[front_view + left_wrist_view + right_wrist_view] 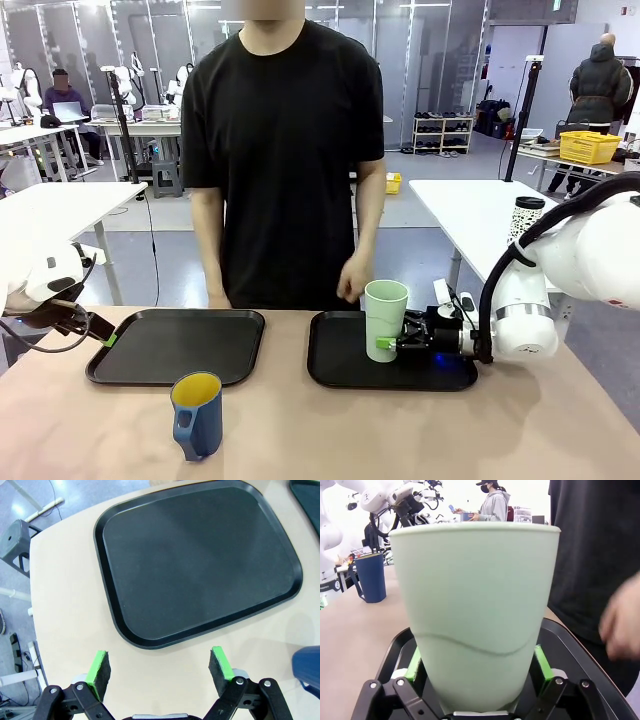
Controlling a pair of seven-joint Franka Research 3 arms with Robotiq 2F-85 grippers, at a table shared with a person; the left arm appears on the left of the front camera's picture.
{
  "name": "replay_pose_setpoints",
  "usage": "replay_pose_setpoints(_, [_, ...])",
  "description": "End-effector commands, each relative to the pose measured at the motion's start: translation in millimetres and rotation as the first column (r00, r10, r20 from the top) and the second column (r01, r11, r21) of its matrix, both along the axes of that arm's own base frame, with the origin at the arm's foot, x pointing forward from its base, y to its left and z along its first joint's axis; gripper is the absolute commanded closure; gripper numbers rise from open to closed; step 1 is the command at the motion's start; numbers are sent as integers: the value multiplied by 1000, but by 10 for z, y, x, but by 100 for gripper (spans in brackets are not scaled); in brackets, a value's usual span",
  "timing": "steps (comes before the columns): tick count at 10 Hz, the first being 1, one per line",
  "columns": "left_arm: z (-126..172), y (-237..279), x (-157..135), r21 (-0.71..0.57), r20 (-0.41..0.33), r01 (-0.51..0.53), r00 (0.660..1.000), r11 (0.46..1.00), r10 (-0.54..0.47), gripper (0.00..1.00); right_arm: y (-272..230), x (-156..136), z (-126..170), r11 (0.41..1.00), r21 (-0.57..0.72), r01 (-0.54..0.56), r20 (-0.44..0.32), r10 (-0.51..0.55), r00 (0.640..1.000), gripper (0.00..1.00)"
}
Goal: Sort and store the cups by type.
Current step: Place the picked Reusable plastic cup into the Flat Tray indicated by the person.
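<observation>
Tan tabletop (400, 430), lab behind. My right hand (392, 343) clamps the pale-green tumbler (385, 318) low at its base, upright on the right tray (340, 375). I judge it could tip, slip, or strike the person's hand (352, 280) at its 10 o'clock. My left hand (160, 667) is released. The blue mug (197, 415) stands at 6 o'clock from the left tray (175, 345).

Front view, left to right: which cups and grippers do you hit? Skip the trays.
left gripper → dark-blue mug → pale-green tumbler → white speckled tumbler on the far table. The right gripper overlaps the pale-green tumbler, so it is left out.
</observation>
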State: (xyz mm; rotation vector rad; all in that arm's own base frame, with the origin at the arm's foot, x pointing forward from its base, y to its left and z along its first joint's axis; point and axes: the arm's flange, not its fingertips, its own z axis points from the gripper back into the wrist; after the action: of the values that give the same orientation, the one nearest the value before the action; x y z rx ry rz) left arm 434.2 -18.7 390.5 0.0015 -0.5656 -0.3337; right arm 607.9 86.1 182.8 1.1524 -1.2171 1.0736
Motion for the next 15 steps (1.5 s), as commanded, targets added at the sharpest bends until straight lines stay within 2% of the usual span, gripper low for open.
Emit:
replay_pose_setpoints(1, [3,15,3,1,5,2,1000,1000,-2,0,-42,22,36,999,-35,-12,-36,11,999,0])
replay_pose_setpoints(6, [3,15,3,1,5,2,1000,1000,-2,0,-310,-65,133,996,-92,3,-85,-10,996,0])
replay_pose_setpoints(9, [3,15,3,1,5,2,1000,1000,-2,0,-607,-158,199,987,-154,50,-101,-66,993,0])
replay_pose_setpoints(11, [3,15,3,1,5,2,1000,1000,-2,0,-781,-251,296,951,-298,78,-111,-116,987,0])
replay_pose_setpoints(15, [3,15,3,1,5,2,1000,1000,-2,0,-956,-349,479,891,-421,168,-80,-221,972,0])
